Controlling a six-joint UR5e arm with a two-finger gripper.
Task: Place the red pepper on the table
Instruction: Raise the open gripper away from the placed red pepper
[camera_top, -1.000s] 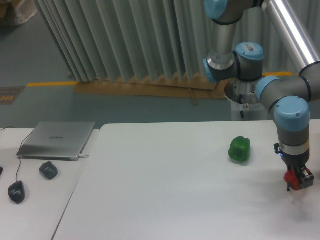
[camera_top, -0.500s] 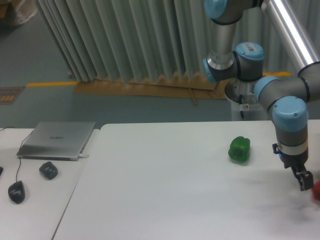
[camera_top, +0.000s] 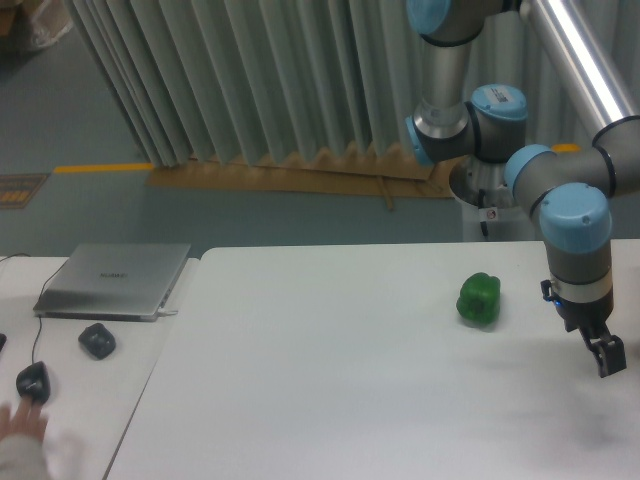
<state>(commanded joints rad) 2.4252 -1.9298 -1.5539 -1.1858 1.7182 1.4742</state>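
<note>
- A blurred human hand (camera_top: 22, 428) reaches in at the lower-left corner, over the near end of the narrow white desk (camera_top: 70, 400).
- Just beyond it, a dark mouse (camera_top: 33, 380) lies on that desk, its cable running up the left edge.
- The gripper (camera_top: 608, 357) hangs at the right edge of the view, pointing down well above the table (camera_top: 330, 380). Its dark fingers (camera_top: 611, 354) merge into a single shape from this angle, so I cannot tell how far apart they stand. Nothing shows between or beneath them.
- The red pepper appears nowhere in this view, so its place relative to the fingers cannot be told. The table surface below the gripper shows only faint grey shading.
- A small dark rounded object (camera_top: 97, 341) sits on the desk, a little past the mouse.
- A green pepper (camera_top: 479, 298) rests on the table to the left of the gripper, clearly apart from it.
- A closed silver laptop (camera_top: 115, 281) lies at the far end of the desk, next to the table's left edge.
- Behind the table, the arm (camera_top: 575, 215) with its blue-capped joints rises in front of pleated grey curtains (camera_top: 250, 80).
</note>
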